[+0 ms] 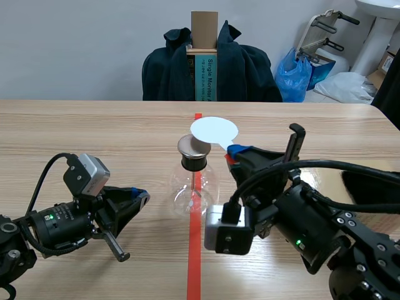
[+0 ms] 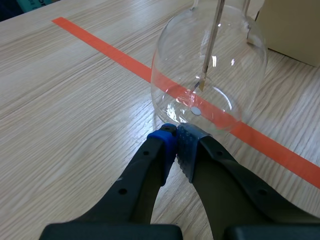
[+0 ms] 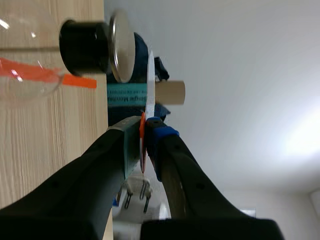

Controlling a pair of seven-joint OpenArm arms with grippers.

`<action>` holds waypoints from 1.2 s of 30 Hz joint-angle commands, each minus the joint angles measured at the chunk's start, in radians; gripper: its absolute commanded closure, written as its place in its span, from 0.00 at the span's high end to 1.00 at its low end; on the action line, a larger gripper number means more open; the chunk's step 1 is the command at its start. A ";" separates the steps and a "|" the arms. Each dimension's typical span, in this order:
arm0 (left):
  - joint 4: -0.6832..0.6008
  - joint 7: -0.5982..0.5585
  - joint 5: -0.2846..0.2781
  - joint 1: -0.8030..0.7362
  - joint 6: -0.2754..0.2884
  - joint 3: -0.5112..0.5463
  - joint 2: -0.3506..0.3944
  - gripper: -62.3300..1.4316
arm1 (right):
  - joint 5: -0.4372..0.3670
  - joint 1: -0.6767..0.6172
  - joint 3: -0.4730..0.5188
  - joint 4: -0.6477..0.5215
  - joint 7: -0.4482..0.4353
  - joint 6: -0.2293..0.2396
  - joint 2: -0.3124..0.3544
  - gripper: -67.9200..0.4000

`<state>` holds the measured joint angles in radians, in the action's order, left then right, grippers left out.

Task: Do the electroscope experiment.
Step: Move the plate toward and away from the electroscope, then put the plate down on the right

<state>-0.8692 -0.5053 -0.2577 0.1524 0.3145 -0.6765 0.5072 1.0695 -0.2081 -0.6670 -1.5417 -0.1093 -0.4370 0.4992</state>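
Wood-grain table (image 1: 94,131) fills the scene, with an orange-red tape line (image 1: 195,262) running from 6 to 12 o'clock down its middle; behind the far edge stands a chair draped in a dark jacket (image 1: 250,69), with a blue bag (image 1: 294,75) at 3 o'clock of it. On the tape line stands the electroscope flask (image 1: 194,187), a clear glass globe closed by a black stopper (image 1: 194,162) that carries a round metal cap (image 1: 193,146). A thin rod (image 2: 210,45) hangs down inside the glass. The left claw (image 1: 140,195) lies low at 9 o'clock of the flask, its pads pressed together on nothing, the tips just beside the glass wall. The right claw (image 1: 236,152) comes in at 3 o'clock of the cap and is clamped on a red piece at the rim of a white disc (image 1: 214,131). The disc hangs near the cap, toward 1 o'clock of it, and the right wrist view shows a narrow gap between the two
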 commanded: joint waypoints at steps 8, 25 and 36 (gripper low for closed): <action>-0.015 -0.023 -0.011 0.001 0.001 0.004 0.022 0.07 | -0.007 0.022 0.028 -0.010 0.152 -0.011 0.010 0.02; -0.391 -0.051 -0.101 -0.382 -0.006 0.231 0.263 0.80 | -0.042 -0.046 0.284 -0.245 0.159 -0.126 0.016 0.02; -0.771 0.020 -0.105 -0.800 -0.010 0.574 0.345 1.00 | -0.045 -0.326 0.413 -0.296 0.059 -0.307 0.032 0.02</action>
<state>-1.6279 -0.4808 -0.3527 -0.6403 0.3069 -0.1032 0.8616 1.0283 -0.5243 -0.2581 -1.8389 -0.0483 -0.7258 0.5236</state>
